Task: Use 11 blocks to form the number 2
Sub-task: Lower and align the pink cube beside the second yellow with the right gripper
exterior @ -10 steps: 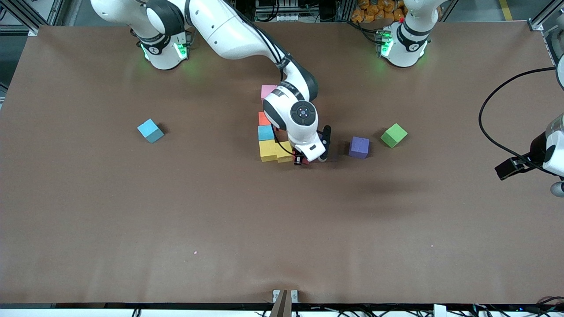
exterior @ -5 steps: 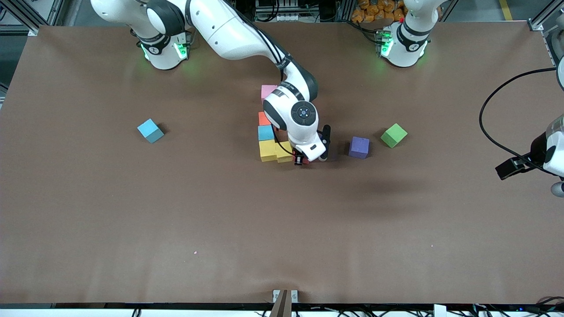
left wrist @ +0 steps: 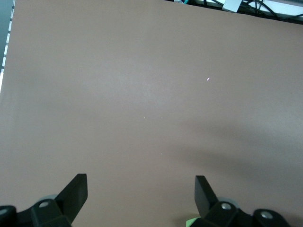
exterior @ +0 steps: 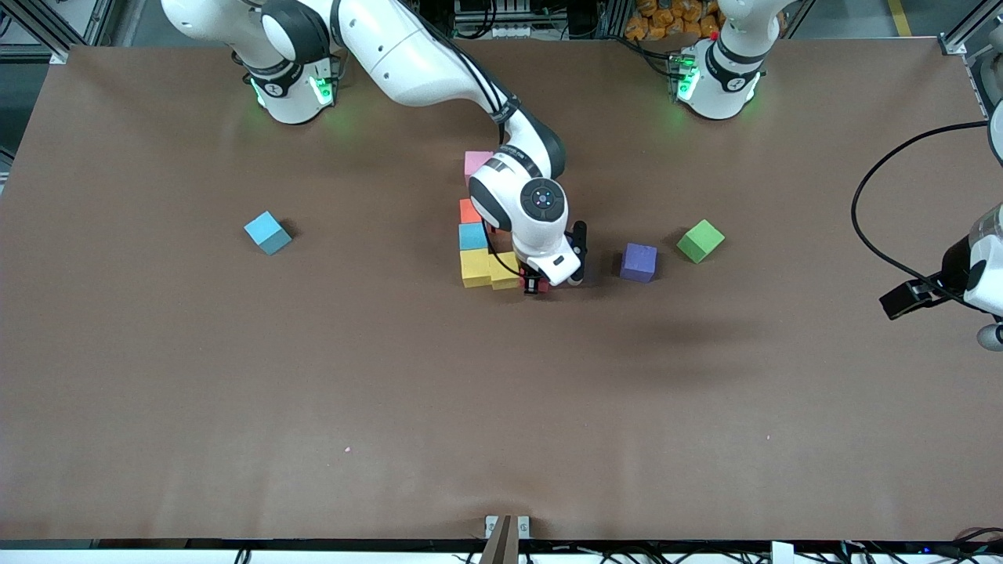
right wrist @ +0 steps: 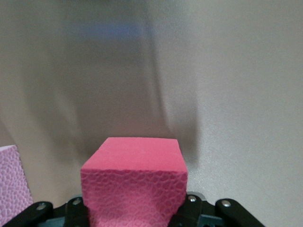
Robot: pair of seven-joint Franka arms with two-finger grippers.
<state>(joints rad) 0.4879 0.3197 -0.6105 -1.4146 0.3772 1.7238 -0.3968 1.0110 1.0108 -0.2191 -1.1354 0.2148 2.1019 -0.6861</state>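
Right gripper [exterior: 535, 283] jaws clamp a red block [right wrist: 134, 184] beside yellow blocks [exterior: 489, 268]; purple block [exterior: 639, 262] near; left gripper [left wrist: 141, 196] jaws wide, empty.

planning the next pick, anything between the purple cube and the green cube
Nothing: in the front view only bare brown table shows between the purple cube and the green cube.

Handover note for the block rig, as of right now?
Right gripper: shut on a red block, low beside the yellow blocks at the camera end of the partial number 2.
Left gripper: open, empty, waiting at the left arm's end of the table.
Visible in the stack: pink, orange, light blue, two yellow; rest hidden under the arm.
Loose: purple block, blue block, green cube.
Left: release red, finish digit.
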